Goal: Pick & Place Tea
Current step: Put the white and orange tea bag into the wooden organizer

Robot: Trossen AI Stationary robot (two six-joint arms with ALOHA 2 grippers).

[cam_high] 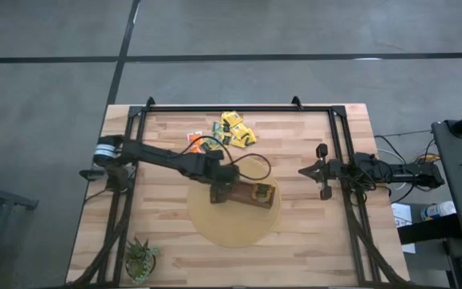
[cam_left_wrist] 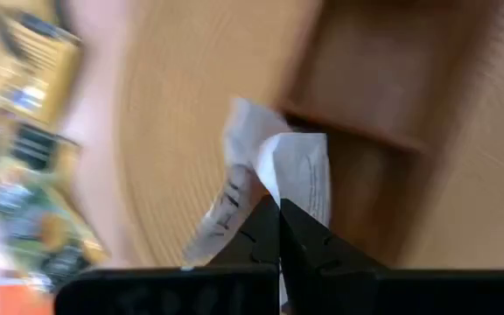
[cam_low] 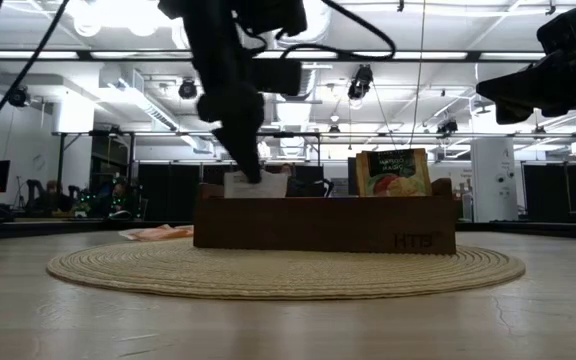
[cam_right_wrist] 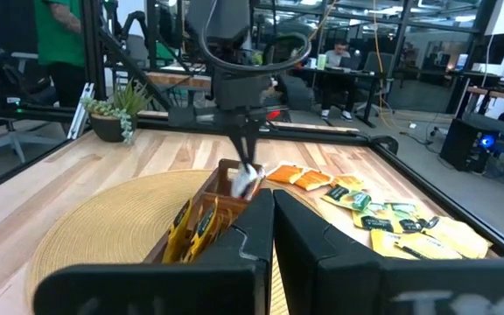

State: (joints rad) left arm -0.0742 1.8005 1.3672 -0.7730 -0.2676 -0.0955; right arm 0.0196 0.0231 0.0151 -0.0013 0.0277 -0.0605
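A long dark-brown compartmented box (cam_high: pixel 243 193) lies on a round woven mat (cam_high: pixel 231 225). My left gripper (cam_high: pixel 219 185) is over the box's left end, shut on a white crumpled paper sachet (cam_left_wrist: pixel 297 166). This sachet also shows in the low view (cam_low: pixel 256 184). Yellow sachets (cam_right_wrist: pixel 191 226) stand in the box's other end, and one of them shows above the box wall in the low view (cam_low: pixel 393 172). Loose orange, yellow and green sachets (cam_high: pixel 224 132) lie flat on the table beyond the mat. My right gripper (cam_high: pixel 321 170) waits, shut and empty, at the table's right. My left gripper pinches the white sachet's upper edge (cam_left_wrist: pixel 274 194) between its two fingertips. The fingers come from above and point down. The sachet hangs crumpled below them over the box's left end compartment. In the low view its lower part dips behind the box's wall (cam_low: pixel 268 215).
A small green potted plant (cam_high: pixel 141 258) stands near the table's near left corner. A black frame (cam_high: pixel 239 108) runs along the far edge and both sides of the table. Bare wood lies between the mat and my right gripper.
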